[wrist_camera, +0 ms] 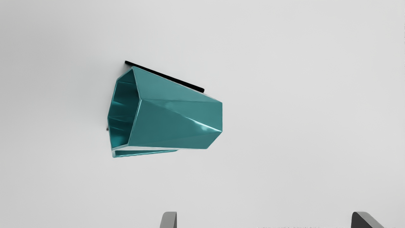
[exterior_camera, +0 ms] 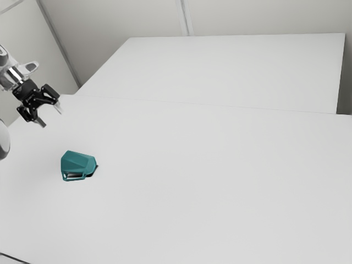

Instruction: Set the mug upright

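And here we are, with a pale, smooth table point(exterior_camera: 220, 181) spreading across most of the frame, running out to the right edge and down to the bottom. Behind it, from top centre to upper right, sits a broad white slab point(exterior_camera: 236, 69), its edges crisp against light grey walls point(exterior_camera: 104, 22); a narrow upright strip point(exterior_camera: 185, 16) comes down the wall at top centre, and a dark seam point(exterior_camera: 58, 41) slants through the upper left. Over on the lower left of the table, there's the teal mug point(exterior_camera: 78, 164), faceted and lying on its side! The wrist view gives us its open mouth, the handle point(wrist_camera: 144, 154) on the side nearer the fingers point(wrist_camera: 168, 220). Up at the upper left of the frame hangs the black gripper point(exterior_camera: 51, 117), fingers spread wide, nothing between them, well clear of the mug.
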Robot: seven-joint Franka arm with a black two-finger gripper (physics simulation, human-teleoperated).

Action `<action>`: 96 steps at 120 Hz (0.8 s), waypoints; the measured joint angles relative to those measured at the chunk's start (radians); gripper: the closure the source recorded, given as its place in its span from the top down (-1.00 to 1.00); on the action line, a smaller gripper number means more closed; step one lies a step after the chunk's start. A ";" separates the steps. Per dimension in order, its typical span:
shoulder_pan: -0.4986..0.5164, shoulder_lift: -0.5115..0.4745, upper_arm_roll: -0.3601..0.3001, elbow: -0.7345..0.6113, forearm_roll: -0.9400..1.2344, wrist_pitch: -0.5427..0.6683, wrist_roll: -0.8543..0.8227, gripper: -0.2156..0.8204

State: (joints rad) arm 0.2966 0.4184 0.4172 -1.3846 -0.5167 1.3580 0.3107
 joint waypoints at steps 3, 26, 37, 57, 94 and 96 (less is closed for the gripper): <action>0.004 0.006 0.000 0.000 -0.005 -0.002 0.006 0.58; 0.037 0.068 -0.001 -0.003 -0.037 -0.006 0.050 0.58; 0.050 0.102 -0.006 -0.006 -0.055 -0.007 0.069 0.58; 0.080 0.134 -0.012 -0.023 -0.080 -0.007 0.107 0.58; 0.134 0.189 -0.031 -0.037 -0.123 -0.007 0.177 0.58; 0.137 0.190 -0.032 -0.040 -0.125 -0.008 0.182 0.58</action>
State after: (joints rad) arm 0.4338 0.6083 0.3854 -1.4247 -0.6413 1.3504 0.4925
